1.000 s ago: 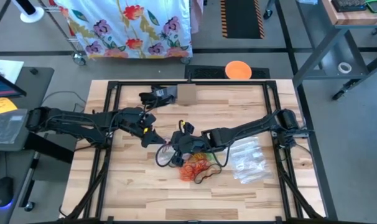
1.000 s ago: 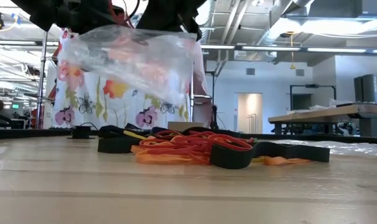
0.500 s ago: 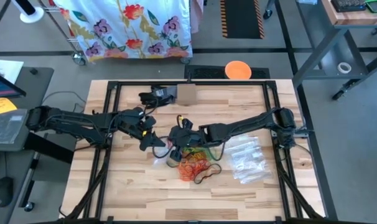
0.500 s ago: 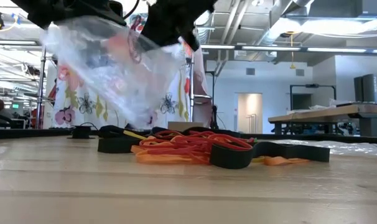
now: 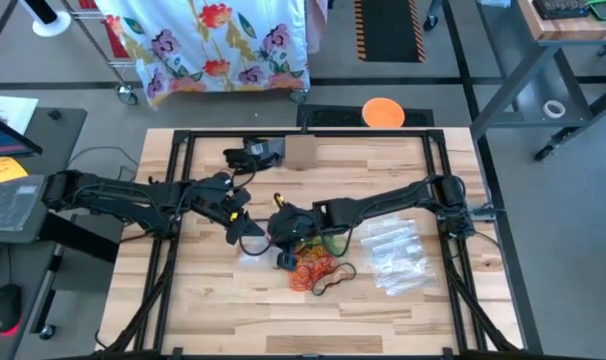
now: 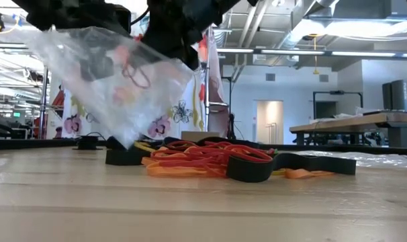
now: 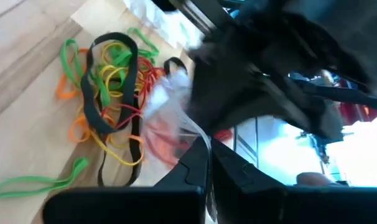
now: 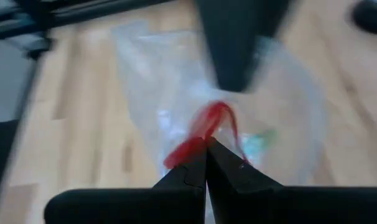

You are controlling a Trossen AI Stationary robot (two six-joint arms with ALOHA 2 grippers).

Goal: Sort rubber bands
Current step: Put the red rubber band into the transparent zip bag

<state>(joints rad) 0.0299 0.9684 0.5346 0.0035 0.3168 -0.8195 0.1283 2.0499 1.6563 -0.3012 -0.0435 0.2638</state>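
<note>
A clear plastic zip bag (image 6: 119,84) is held in the air above the wooden table (image 5: 213,300), gripped by the left gripper. The left gripper (image 5: 245,226), reached in from nine o'clock in the high view, is seen pinched tight on an edge of the bag, its fingers (image 7: 198,165) pressed together on the thin plastic. The right gripper (image 5: 280,224), reached in from three o'clock, is closed narrow as well; in the right wrist view its fingers (image 8: 198,171) are pinched on a red rubber band (image 8: 201,134) that lies against the bag, though whether the plastic is also caught between them cannot be told. In the low view a red band (image 6: 133,67) is seen within the hanging bag, whose lower corner comes down close to the pile. The rubber bands (image 5: 318,268) lie in a loose heap near the table's middle, at about five o'clock from the two grippers; red, orange, yellow, green and black loops are seen tangled together (image 7: 111,93). More clear bags (image 5: 395,255) lie flat at three o'clock from the heap. A small cardboard box (image 5: 300,152) stands at the table's twelve o'clock edge, and an orange disc (image 5: 382,112) lies on the floor beyond it.
</note>
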